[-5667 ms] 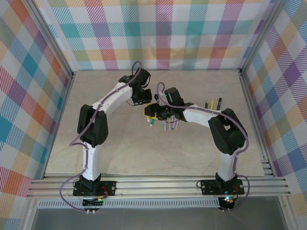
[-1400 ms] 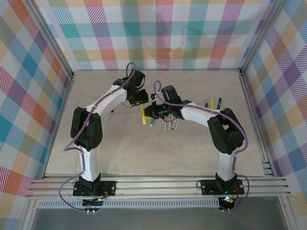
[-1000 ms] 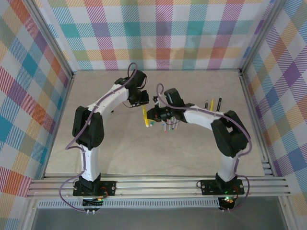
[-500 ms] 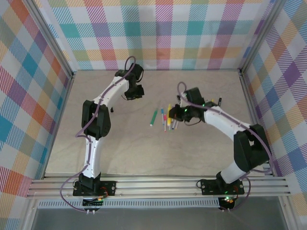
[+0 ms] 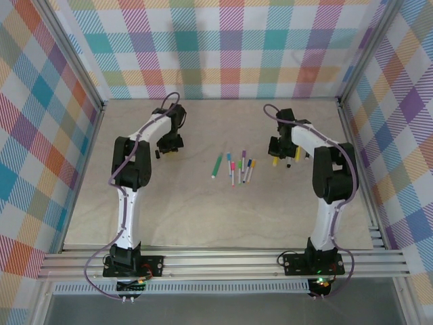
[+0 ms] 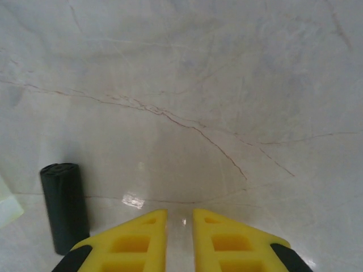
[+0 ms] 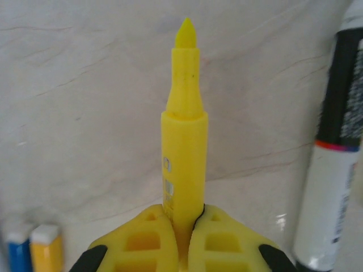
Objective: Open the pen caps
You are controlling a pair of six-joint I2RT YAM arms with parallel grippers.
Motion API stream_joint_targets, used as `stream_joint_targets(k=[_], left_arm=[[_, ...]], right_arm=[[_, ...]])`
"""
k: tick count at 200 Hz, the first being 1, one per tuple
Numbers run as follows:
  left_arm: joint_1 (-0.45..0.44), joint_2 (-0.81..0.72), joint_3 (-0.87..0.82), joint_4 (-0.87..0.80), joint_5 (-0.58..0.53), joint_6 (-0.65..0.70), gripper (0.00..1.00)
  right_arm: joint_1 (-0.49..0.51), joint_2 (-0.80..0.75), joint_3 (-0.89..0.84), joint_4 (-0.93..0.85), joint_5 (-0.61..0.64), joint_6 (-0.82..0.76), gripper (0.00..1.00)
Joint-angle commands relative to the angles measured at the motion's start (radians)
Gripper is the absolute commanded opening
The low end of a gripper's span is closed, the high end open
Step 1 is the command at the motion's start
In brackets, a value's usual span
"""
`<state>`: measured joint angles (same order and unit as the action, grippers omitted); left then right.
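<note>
I'm keeping the right fingers (image 7: 161, 226) clamped on a yellow pen (image 7: 184, 141), with its bare tip pointing straight out past the fingertips. A black-and-white pen (image 7: 334, 170) is lying just right of them. The left fingers (image 6: 153, 226) are hanging slightly apart over the table (image 6: 227, 85), gripping nothing, and a black cap (image 6: 63, 207) is lying just to their left. Most of the other pens (image 5: 237, 168) are lying between the two sets of fingers, well apart from both.

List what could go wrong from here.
1. The uncapped yellow marker in the right fingers has its tip bare; setting it down could ink the table or the black-and-white marker alongside.
2. The black cylinder lying loose by the left fingers could roll if nudged.
</note>
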<state>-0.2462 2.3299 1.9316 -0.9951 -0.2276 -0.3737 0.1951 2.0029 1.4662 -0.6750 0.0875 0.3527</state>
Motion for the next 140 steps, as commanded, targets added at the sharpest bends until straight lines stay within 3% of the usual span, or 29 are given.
stream_joint_targets(k=[1, 18, 29, 39, 61, 81, 104, 140], left_arm=[[-0.002, 0.017, 0.003, -0.020, -0.021, -0.007, 0.03], [-0.002, 0.020, -0.001, -0.014, -0.021, -0.009, 0.18], [-0.002, 0.020, -0.003, -0.013, -0.023, -0.011, 0.21], [-0.002, 0.023, -0.004, -0.012, -0.026, -0.010, 0.25], [-0.002, 0.018, -0.005, -0.010, -0.027, -0.011, 0.26], [-0.002, 0.003, -0.001, -0.010, -0.025, -0.011, 0.27], [-0.005, -0.037, -0.001, -0.005, -0.026, -0.010, 0.35], [-0.019, -0.129, 0.010, -0.014, -0.029, -0.025, 0.39]], right_arm=[[-0.009, 0.041, 0.076, -0.101, 0.112, -0.050, 0.00], [-0.012, 0.067, 0.101, -0.132, 0.158, -0.058, 0.00], [-0.013, 0.083, 0.116, -0.154, 0.178, -0.055, 0.00], [-0.013, 0.093, 0.124, -0.168, 0.187, -0.054, 0.08], [-0.013, 0.087, 0.115, -0.167, 0.191, -0.046, 0.24], [-0.013, 0.080, 0.120, -0.177, 0.196, -0.044, 0.27], [-0.011, 0.045, 0.121, -0.184, 0.196, -0.041, 0.31], [0.009, -0.095, 0.100, -0.183, 0.174, -0.035, 0.37]])
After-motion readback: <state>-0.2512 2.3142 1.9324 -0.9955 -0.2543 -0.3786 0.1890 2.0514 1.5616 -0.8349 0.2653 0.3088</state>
